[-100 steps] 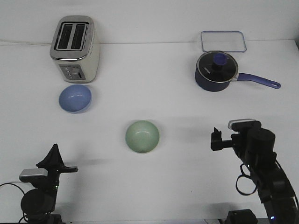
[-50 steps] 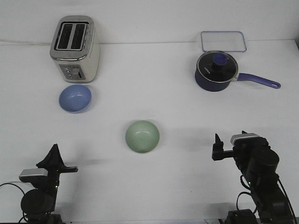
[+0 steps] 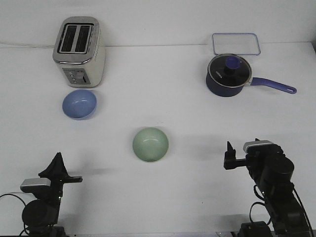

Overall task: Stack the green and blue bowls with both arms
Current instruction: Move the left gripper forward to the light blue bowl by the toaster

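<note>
Front view: I am settling the right gripper (image 3: 228, 157), dropped back near-right; right jaws open, left jaws shut. Pale mint green bowl (image 3: 150, 144) sitting centre, periwinkle blue bowl (image 3: 79, 104) far-left, both untouched; left gripper (image 3: 58, 167) idling.

On the white worktop (image 3: 163, 98), the green bowl (image 3: 150, 144) sits centrally; the blue bowl (image 3: 79, 104) lies beyond it leftward, just before the toaster (image 3: 79, 51).

Mint green bowl (image 3: 150, 144), periwinkle blue bowl (image 3: 79, 104), navy saucepan (image 3: 228, 75)
</note>
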Controlling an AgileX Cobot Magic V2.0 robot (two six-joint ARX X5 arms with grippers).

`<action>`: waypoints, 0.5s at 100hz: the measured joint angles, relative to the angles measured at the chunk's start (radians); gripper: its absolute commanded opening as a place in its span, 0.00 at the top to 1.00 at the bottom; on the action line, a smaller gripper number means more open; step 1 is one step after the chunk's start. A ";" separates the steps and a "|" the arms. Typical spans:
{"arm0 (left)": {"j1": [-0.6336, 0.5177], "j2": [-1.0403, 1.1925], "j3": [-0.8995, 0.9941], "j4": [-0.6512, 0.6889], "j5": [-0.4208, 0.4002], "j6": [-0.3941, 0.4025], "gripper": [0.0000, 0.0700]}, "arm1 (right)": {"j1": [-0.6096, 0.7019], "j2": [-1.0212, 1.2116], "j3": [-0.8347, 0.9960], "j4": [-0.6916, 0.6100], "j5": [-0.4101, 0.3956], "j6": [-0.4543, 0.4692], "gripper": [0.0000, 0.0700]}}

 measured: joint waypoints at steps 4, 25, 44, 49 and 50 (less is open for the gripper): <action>0.000 0.011 0.031 -0.021 0.000 -0.002 0.98 | 0.000 0.000 0.000 0.000 0.000 0.000 0.07; 0.000 0.181 0.342 -0.166 -0.001 -0.046 0.98 | 0.000 0.000 0.000 0.000 0.000 0.000 0.07; 0.000 0.496 0.677 -0.502 0.000 -0.054 0.98 | 0.000 0.000 0.000 0.000 0.000 0.000 0.07; 0.000 0.579 0.771 -0.579 0.000 -0.052 0.98 | 0.000 0.000 0.000 0.000 0.000 0.000 0.07; 0.000 0.597 0.791 -0.592 0.000 -0.051 0.98 | 0.000 0.000 0.000 0.000 0.000 0.000 0.07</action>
